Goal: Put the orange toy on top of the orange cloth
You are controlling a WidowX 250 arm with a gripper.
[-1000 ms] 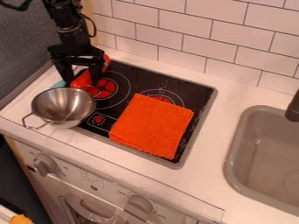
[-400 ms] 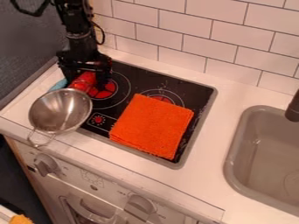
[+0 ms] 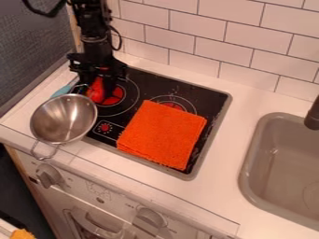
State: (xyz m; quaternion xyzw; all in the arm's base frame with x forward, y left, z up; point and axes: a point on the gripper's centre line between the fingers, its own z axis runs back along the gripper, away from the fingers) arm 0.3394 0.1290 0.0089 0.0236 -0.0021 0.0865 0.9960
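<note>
The black robot arm comes in from the top edge of the frame, left of centre, and its gripper hangs down over the upper left part of the black cooktop. The orange-red toy is there too, low between the jaws, beside a red burner ring. The view is dark and cramped at that spot, so I cannot tell whether the jaws are clenched on the toy or merely around it.

The orange cloth lies folded and flat near the middle of the frame, over the right and front part of the cooktop, well apart from the toy. To the left, just in front of the toy, a metal bowl sits tilted, its wire handle pointing down towards the front edge of the white counter. A teal thing shows behind the bowl. At the right edge is a grey sink with a dark tap above it.
</note>
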